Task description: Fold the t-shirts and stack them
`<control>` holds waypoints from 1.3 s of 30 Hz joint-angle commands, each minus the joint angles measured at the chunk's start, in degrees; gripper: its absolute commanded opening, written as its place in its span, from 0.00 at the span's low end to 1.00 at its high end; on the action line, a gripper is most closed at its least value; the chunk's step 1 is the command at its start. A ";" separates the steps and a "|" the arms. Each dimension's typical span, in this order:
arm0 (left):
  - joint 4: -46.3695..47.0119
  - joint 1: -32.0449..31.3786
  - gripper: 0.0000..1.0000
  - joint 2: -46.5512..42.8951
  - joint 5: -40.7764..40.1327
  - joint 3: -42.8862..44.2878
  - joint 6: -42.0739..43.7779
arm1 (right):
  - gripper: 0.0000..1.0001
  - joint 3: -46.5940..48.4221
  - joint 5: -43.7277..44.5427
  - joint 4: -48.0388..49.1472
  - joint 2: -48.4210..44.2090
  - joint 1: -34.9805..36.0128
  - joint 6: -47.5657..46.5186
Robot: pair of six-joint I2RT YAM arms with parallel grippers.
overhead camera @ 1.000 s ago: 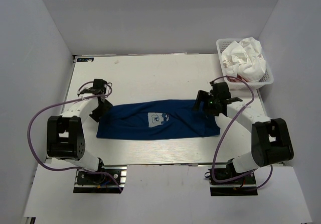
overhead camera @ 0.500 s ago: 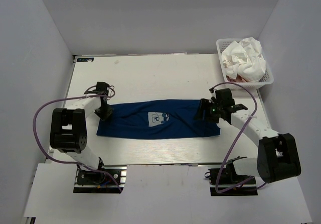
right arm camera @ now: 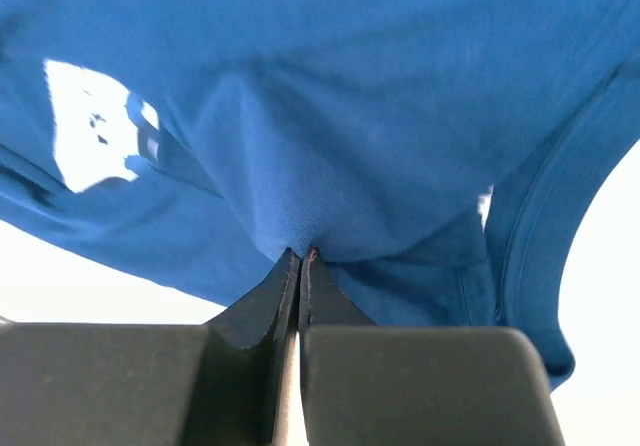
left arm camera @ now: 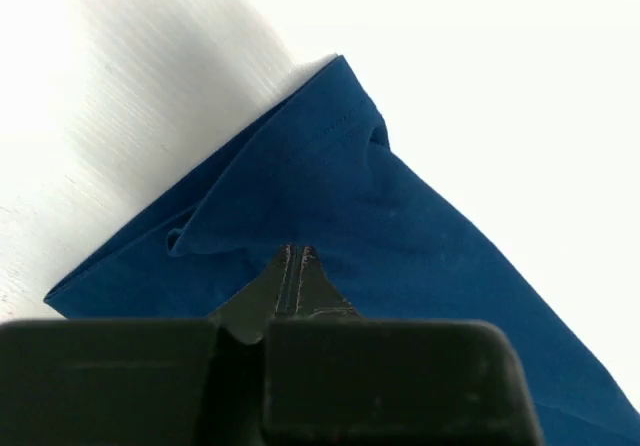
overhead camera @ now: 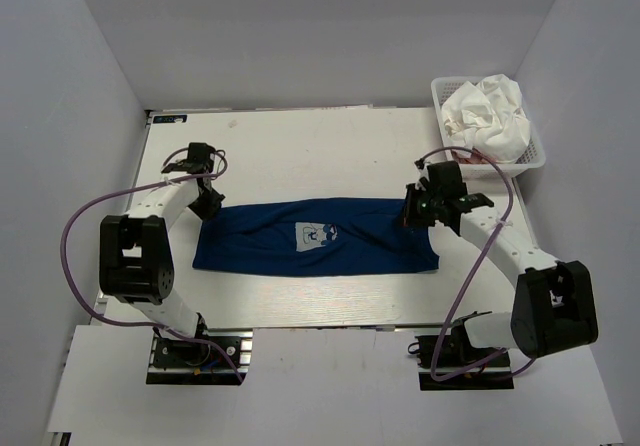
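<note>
The navy t-shirt (overhead camera: 260,248) lies as a long folded strip across the table's near middle, with its pale print (overhead camera: 315,234) facing up. My left gripper (overhead camera: 209,204) is at the strip's far left corner, shut on the navy t-shirt (left arm camera: 400,216), its fingertips (left arm camera: 297,253) pressed together on the cloth. At the far right corner my right gripper (overhead camera: 411,213) is shut too, and the navy cloth (right arm camera: 350,86) rises in a peak into its closed tips (right arm camera: 301,254). The white t-shirt (overhead camera: 490,111) sits crumpled in the basket, with a bit of pink cloth (overhead camera: 468,154) under it.
A white mesh basket (overhead camera: 437,87) stands at the table's far right corner, close behind my right arm. Bare white tabletop (overhead camera: 300,156) stretches behind the navy strip. Grey walls enclose the table on three sides. Purple cables loop beside both arms.
Both grippers went from open to shut on the navy t-shirt's far corners. The left one closed first and has since drawn slightly toward the far side; the right one closed just now.
</note>
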 commanded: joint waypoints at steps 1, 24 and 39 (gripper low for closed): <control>-2.17 0.21 0.00 -2.91 -2.21 1.60 0.47 | 0.00 4.17 1.64 -0.38 -1.80 0.10 -1.40; -0.33 0.21 0.24 -2.39 1.40 -1.39 2.92 | 0.90 -1.46 18.50 -10.49 -8.13 1.07 4.14; 3.73 -0.93 0.80 7.72 8.08 -4.55 6.18 | 0.90 7.14 4.02 5.76 11.98 1.06 8.43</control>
